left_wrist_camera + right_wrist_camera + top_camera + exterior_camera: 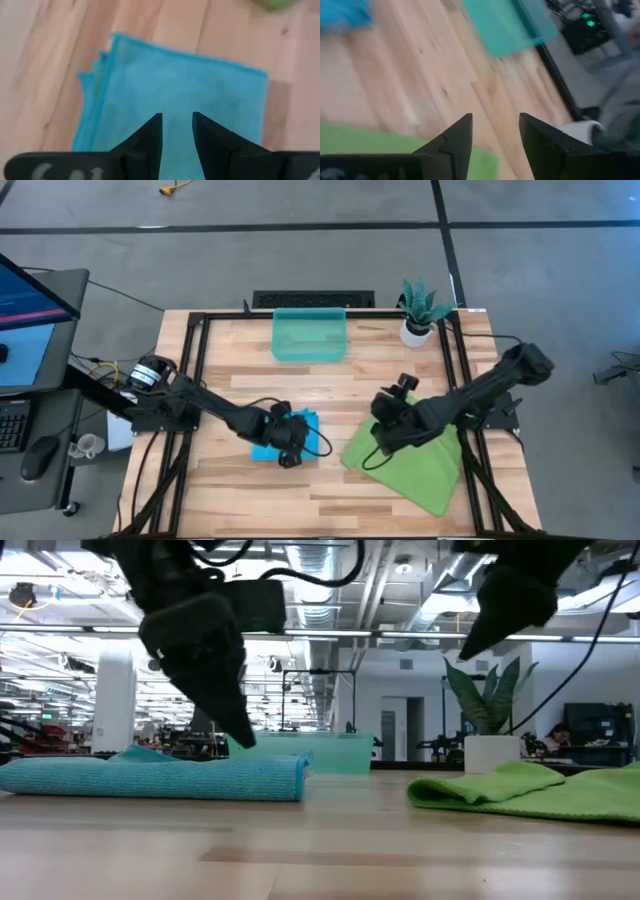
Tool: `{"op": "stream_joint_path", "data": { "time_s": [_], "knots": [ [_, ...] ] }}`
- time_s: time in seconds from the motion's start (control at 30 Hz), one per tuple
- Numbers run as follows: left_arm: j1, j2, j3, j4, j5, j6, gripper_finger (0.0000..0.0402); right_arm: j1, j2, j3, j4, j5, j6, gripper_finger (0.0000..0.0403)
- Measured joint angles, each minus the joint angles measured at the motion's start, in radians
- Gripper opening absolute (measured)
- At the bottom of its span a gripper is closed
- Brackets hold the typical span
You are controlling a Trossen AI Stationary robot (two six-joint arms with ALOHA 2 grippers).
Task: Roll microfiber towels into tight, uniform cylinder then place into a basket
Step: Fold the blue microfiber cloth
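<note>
Over the folded blue towel [200, 95] | my left gripper [177, 125] hovers, fingers slightly apart, lining up a roll | right gripper [495, 130] apart, empty, above green towel [415, 460]

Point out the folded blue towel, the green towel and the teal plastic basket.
Folded sky-blue microfiber towel [190, 90]: left wrist view, middle of its top layer.
Lime-green microfiber towel [425, 470]: high view, its flat middle.
Translucent teal rectangular plastic basket [309, 336]: high view, its floor.

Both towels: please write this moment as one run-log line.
blue towel: folded, unrolled | green towel: flat | basket: empty | left gripper: over blue
</note>
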Motion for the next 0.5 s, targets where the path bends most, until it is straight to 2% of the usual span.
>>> {"op": "stream_joint_path", "data": {
  "time_s": [0.2, 0.5],
  "knots": [
    [0.05, 0.0, 0.0, 0.033, 0.086, 0.045, 0.0098, 0.017, -0.065, -0.048, 0.068, -0.003, -0.002, 0.0183],
    [0.114, 0.0, -0.092, 0.104, 0.203, 0.053, 0.0098, 0.01, -0.025, -0.052, 0.102, -0.04, -0.004, 0.0183]
  ]
}}
